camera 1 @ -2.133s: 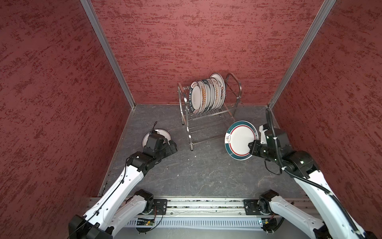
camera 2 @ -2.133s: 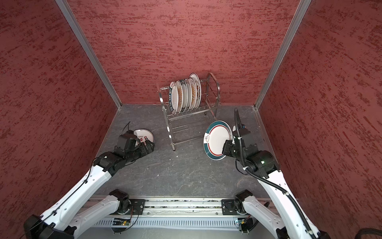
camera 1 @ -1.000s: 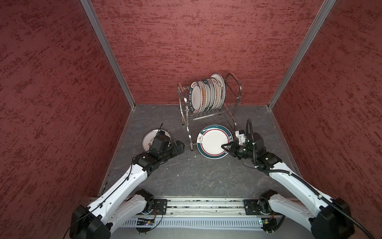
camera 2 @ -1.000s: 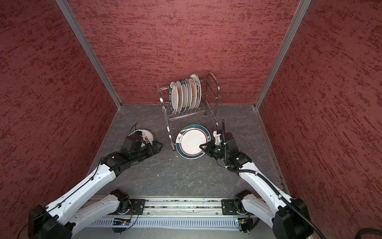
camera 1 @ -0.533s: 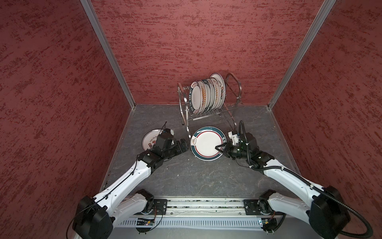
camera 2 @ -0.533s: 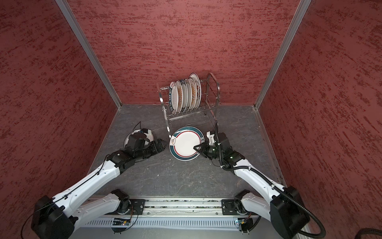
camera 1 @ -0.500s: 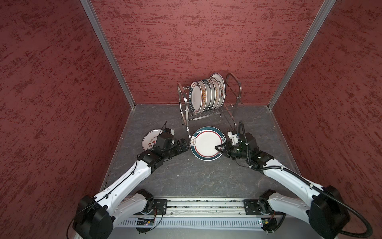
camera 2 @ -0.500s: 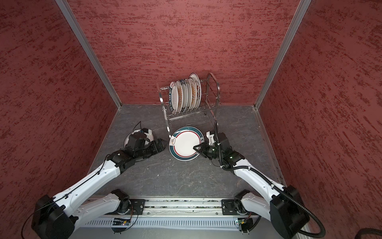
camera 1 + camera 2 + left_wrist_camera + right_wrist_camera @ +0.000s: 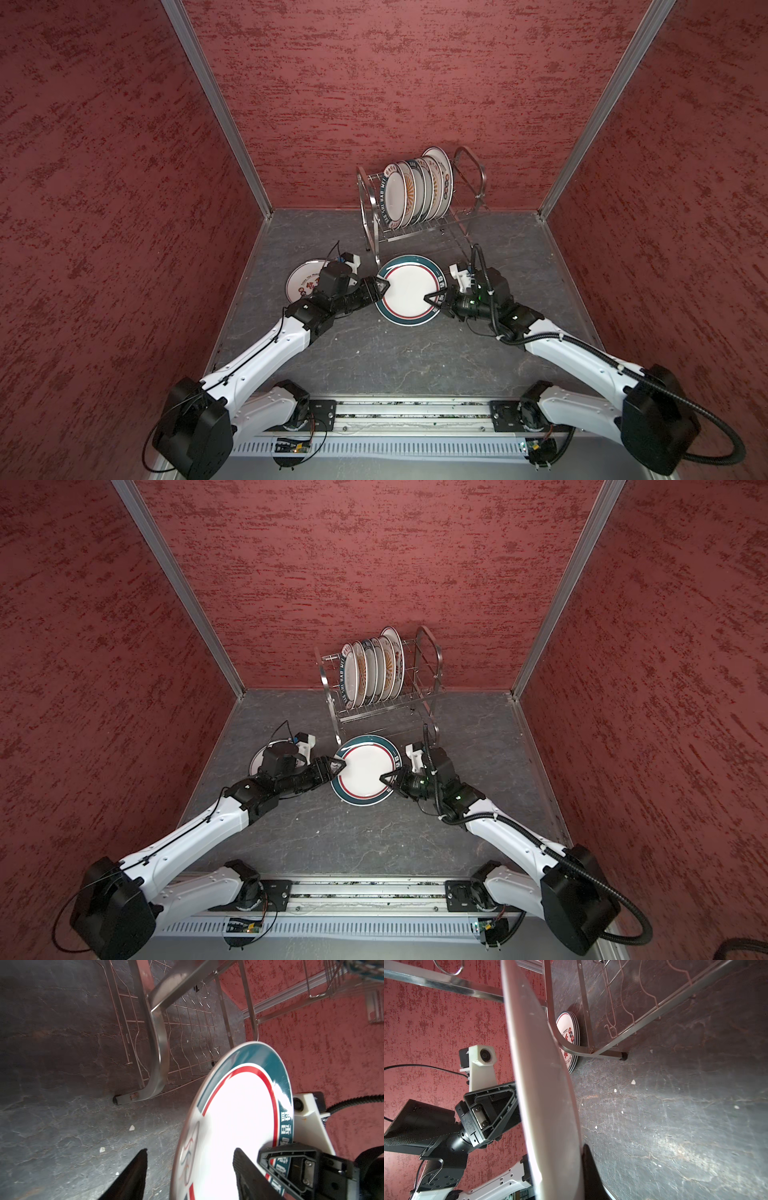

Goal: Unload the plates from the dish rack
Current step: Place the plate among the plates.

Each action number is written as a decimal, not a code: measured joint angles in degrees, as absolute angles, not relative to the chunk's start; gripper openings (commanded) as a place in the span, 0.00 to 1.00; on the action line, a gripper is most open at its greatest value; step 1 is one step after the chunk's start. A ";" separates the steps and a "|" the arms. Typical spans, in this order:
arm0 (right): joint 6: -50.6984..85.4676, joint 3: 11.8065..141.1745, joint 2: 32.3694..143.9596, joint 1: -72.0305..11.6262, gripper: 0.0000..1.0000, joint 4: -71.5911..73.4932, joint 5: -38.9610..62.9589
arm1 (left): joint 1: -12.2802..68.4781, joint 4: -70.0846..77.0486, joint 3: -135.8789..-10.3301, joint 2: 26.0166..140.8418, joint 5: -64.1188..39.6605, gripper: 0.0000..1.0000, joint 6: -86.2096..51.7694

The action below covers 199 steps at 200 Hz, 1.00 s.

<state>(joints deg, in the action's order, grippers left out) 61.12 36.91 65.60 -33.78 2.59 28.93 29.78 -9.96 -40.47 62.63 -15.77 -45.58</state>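
One teal-rimmed plate (image 9: 409,291) on the near side of the dish rack (image 9: 469,166); right gripper (image 9: 430,300) pinches its right rim, left gripper (image 9: 381,287) straddles the left rim, jaws spread.

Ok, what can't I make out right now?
Plate count in the stack: left arm covers it, both top views.
Rear plates in the dish rack: front ones overlap them, both top views.
Right gripper pinch on the teal-rimmed plate: plate's underside partly blocks the right wrist view.
Left gripper contact with that plate: unclear in left wrist view.
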 measured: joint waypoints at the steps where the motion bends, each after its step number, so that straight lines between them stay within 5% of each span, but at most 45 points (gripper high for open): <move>1: 61.14 36.91 65.60 -33.78 0.09 2.61 28.93 | 29.78 -9.93 -40.45 62.63 -15.84 0.56 -45.52; 108: 61.14 36.91 68.05 -34.35 0.12 7.51 30.35 | 29.56 -6.76 -38.54 63.05 -20.91 0.30 -46.00; 161: 62.35 37.01 68.47 -33.85 0.12 8.49 30.33 | 28.53 -2.46 -38.33 64.60 -23.33 0.09 -49.08; 199: 62.28 37.01 69.32 -33.91 0.21 8.29 30.22 | 28.56 -1.98 -38.33 64.60 -23.57 0.00 -49.12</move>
